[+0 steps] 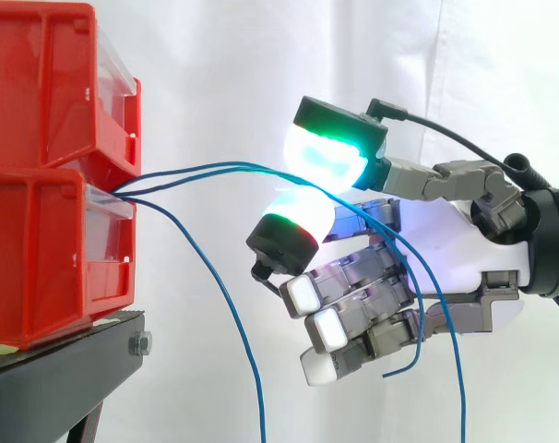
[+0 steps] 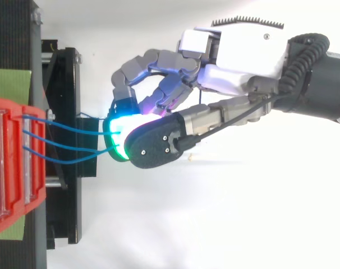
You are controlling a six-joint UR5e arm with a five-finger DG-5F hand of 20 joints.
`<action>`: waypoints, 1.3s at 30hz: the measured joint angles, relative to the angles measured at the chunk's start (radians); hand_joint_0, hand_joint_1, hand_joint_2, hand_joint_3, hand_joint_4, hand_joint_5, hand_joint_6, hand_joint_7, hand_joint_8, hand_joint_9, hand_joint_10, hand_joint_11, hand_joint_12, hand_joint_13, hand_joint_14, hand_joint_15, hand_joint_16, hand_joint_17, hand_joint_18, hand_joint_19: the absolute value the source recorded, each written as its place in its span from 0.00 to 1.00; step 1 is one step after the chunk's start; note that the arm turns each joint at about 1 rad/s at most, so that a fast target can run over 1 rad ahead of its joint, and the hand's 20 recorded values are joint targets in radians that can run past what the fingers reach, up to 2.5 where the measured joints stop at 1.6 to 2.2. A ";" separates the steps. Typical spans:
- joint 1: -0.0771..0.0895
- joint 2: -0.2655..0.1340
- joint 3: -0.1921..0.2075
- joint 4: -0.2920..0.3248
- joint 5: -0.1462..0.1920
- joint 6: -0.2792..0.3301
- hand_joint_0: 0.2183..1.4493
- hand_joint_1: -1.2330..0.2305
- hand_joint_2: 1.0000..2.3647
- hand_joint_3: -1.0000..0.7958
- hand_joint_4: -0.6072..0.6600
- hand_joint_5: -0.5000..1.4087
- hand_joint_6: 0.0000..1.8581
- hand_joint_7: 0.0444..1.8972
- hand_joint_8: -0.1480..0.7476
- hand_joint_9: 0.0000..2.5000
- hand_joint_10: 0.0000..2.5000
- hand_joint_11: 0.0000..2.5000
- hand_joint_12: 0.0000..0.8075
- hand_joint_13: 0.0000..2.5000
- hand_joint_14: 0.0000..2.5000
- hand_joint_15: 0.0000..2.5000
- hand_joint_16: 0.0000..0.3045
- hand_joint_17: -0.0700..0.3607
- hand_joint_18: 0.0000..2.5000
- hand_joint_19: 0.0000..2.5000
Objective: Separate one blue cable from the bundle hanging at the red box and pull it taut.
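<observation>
Blue cables (image 1: pixel 206 169) leave the front edge of the red bins (image 1: pixel 40 258), at the seam where the upper bin sits on the lower one, and spread toward the hand (image 1: pixel 446 240). Nearest in the side view are the hanging lengths. One cable (image 1: pixel 233 314) drops by itself from the bins' front, clear of the hand, and passes beside the stand's edge and out at the bottom of the view. Two others rise together in a shallow arc, slack rather than straight, and run in between two glowing pads, a green one (image 1: pixel 326 152) above and a red-and-white one (image 1: pixel 298 221) below. Those two pads are closed almost together with both cables pinched in the narrow gap, so the hand grasps two cables, not one. Past the pinch the pair falls across the front of the other fingers (image 1: pixel 353 305), which are curled toward the palm with white pads at their tips. One of the pair goes on down out of the view. The other ends in a free tip (image 1: pixel 387 374) just beside the lowest white pad. From above, the blue cables (image 2: pixel 74 129) run side by side, a little apart, from the bins (image 2: pixel 13 168) to the green glow under the hand (image 2: pixel 237 50). The bins stand stacked at the edge of the black stand (image 1: pixel 67 369) that faces the hand. Behind everything hangs the white curtain (image 1: pixel 215 74).
</observation>
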 measured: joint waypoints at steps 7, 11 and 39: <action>0.001 -0.001 0.000 0.001 0.000 0.000 0.40 0.26 0.00 0.29 0.60 0.15 0.48 0.64 0.53 0.34 0.01 0.29 0.44 0.36 0.01 0.22 0.18 0.45 0.29 0.20; 0.001 -0.001 0.001 0.001 0.000 0.000 0.41 0.25 0.00 0.28 0.61 0.15 0.48 0.64 0.53 0.35 0.01 0.29 0.43 0.36 0.01 0.22 0.18 0.44 0.29 0.20; 0.000 -0.001 0.000 0.004 0.000 0.006 0.30 0.40 0.01 0.43 0.66 0.16 0.47 0.72 0.57 0.38 0.01 0.29 0.47 0.38 0.01 0.24 0.18 0.45 0.30 0.24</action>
